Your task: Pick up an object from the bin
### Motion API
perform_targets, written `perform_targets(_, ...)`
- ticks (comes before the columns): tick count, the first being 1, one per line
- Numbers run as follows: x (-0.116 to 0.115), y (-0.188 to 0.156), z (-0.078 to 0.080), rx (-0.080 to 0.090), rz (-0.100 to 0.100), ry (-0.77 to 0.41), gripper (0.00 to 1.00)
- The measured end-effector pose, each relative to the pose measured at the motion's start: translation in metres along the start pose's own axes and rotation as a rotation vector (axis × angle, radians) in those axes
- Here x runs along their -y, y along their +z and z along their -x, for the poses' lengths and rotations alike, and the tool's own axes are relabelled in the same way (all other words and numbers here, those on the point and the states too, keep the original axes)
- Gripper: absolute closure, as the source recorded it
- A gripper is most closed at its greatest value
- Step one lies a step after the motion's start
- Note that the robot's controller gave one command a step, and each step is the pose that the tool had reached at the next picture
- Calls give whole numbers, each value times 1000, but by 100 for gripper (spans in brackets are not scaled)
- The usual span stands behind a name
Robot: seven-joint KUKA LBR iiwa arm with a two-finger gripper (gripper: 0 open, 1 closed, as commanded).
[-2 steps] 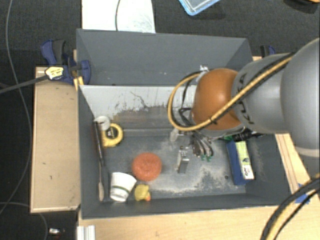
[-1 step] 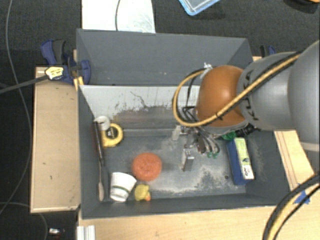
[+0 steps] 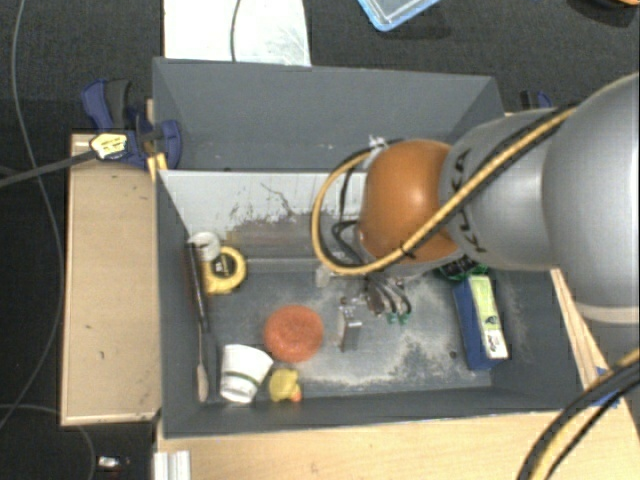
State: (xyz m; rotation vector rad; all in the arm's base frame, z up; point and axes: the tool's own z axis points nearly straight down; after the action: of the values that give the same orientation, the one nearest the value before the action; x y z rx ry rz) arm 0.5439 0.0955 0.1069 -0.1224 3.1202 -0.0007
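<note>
small yellow lump (image 3: 284, 386): I'm seeing this nearest the camera, sitting just on the near side of the orange-red round disc (image 3: 294, 332), close to the bin's (image 3: 520, 388) near wall.
white ribbed cup (image 3: 243, 372): It's lying tipped over at the near-left of the disc, right beside the yellow lump. I can't tell whether the two are touching.
orange-red round disc: It's lying flat on the bin floor. I'm reading it as the thing nearest the gripper, so I'm treating it as the likely pick.
long dark tool (image 3: 198, 318): It's lying along the left wall, well to the left of the disc, running from near to far.
gripper (image 3: 368, 318): It's hanging low over bare scuffed floor just to the right of the disc, at about the same depth. It looks clear of the disc.
gripper state: I'm not able to tell whether it's open or closed from this angle.
blue box (image 3: 466, 313): It's lying well to the right of the disc, past the gripper, with a green-and-white pack (image 3: 486, 313) lying along it.
yellow tape measure (image 3: 224, 270): It's sitting at the far-left of the disc, with a small white round thing (image 3: 205, 244) just behind it.
arm: The orange cover (image 3: 400, 203) is sitting above the gripper, at the far-right of the disc. A yellow cable (image 3: 320, 223) is looping round it.
</note>
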Motion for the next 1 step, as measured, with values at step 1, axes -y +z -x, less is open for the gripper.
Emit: perform_targets(1, -24, 30, -35, -2, -1, 3, 0)
